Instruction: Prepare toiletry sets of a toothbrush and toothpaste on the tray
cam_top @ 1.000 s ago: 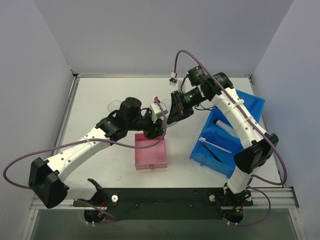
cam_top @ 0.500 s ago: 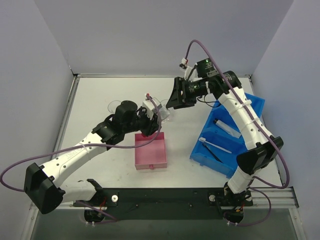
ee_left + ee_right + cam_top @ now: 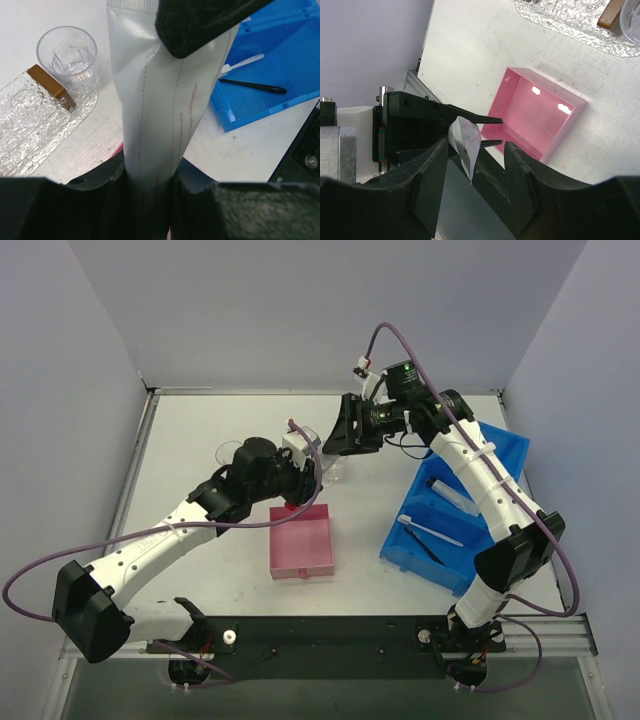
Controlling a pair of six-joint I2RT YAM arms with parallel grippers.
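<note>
My left gripper (image 3: 150, 175) is shut on the lower end of a silver-grey toothpaste tube (image 3: 165, 100), held above the table near the pink box. My right gripper (image 3: 476, 150) stands open. The same toothpaste tube (image 3: 465, 142) shows edge-on between its spread fingers without touching them, and one right finger (image 3: 200, 25) overlaps the tube's top. The clear bumpy tray (image 3: 30, 130) lies below left with a brown block (image 3: 47, 86) and a clear cup (image 3: 67, 57). A white toothbrush (image 3: 245, 62) and a black one (image 3: 255, 87) lie in the blue bin (image 3: 500, 455).
The empty pink box (image 3: 302, 540) sits at centre front. From above, the left gripper (image 3: 300, 468) and right gripper (image 3: 338, 440) are close together over the tray's area. A second clear cup (image 3: 228, 452) stands at the left. Grey walls close in the table.
My right gripper has opened, let go of the tube and drawn back toward the far wall. My left gripper has closed on the tube and carried it slightly back and left.
</note>
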